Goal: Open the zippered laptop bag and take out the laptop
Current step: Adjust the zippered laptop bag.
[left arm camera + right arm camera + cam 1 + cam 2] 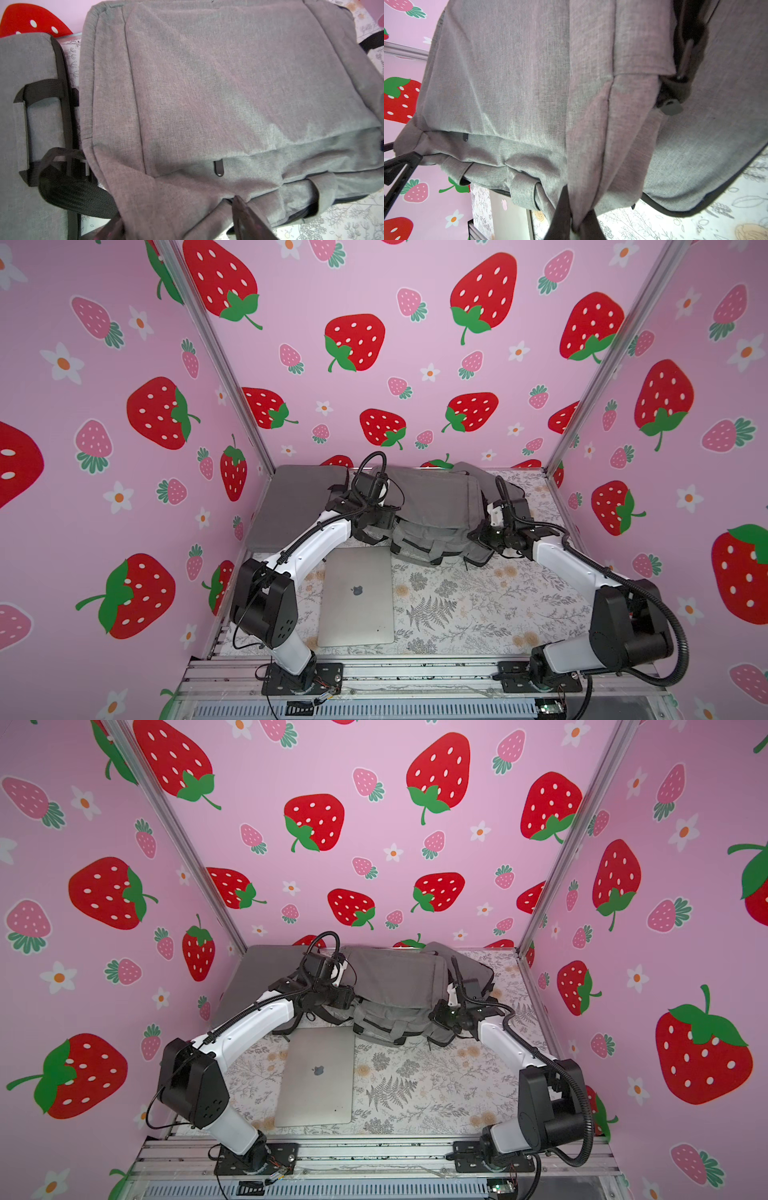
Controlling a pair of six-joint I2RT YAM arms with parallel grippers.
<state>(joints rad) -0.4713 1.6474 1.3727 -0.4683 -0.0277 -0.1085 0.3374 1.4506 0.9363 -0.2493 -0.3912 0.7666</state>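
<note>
Floral table (478, 605): laptop (357, 597) near front edge, bag (436, 506) behind.

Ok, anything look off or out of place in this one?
Nothing spilled or damaged. The laptop bag looks rumpled and lopsided: the right tool is shut on a fold of its fabric. The laptop lies flat in front of it, already out.

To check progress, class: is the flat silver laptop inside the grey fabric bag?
No, the laptop lies on the floral tablecloth outside the bag.
</note>
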